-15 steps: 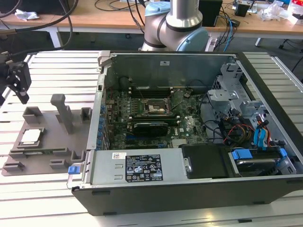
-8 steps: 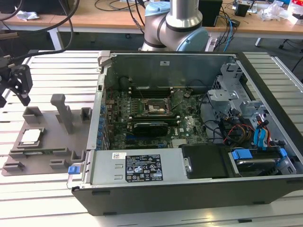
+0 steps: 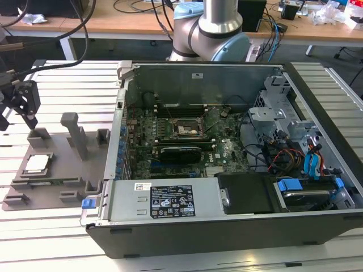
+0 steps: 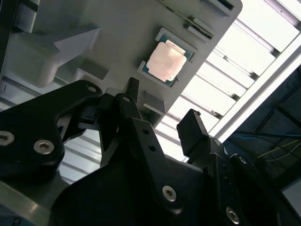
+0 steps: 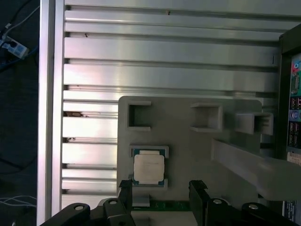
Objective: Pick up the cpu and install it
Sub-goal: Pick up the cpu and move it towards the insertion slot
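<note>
Black two-fingered gripper [image 5: 161,189] with fingers spread apart and nothing between them, hovering over the flat grey plastic tray [image 5: 186,150] at the exterior view's left. Small square cpu with silvery-white metal top [image 5: 149,168] lying flat in a shallow square recess of that tray, in line with the gap between the fingers in the first wrist view, untouched. Tray resting on the ribbed aluminium table [image 5: 155,47], just beside the open black computer case [image 3: 227,232]. Inside the case, green motherboard [image 3: 224,150] with dark metal-framed socket [image 3: 189,129], well apart from the cpu.
</note>
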Available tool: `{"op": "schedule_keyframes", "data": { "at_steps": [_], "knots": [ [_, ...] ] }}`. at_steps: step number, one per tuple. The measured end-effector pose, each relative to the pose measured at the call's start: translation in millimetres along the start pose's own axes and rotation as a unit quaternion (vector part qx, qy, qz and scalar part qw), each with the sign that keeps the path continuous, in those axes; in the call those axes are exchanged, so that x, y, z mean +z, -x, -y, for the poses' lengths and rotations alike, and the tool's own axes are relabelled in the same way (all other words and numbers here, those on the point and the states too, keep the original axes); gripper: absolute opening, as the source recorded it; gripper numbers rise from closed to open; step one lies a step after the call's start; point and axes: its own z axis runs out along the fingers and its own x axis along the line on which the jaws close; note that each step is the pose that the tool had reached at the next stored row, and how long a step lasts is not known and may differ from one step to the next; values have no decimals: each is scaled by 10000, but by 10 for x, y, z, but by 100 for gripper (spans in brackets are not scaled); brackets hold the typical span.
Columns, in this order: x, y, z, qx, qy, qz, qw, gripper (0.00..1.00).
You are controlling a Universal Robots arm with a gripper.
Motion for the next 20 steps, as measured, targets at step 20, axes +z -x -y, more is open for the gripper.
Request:
{"op": "schedule_keyframes", "data": {
  "at_steps": [20],
  "knots": [
    [329, -9, -8, 0, 0, 0, 10000, 60]
  ]
}}
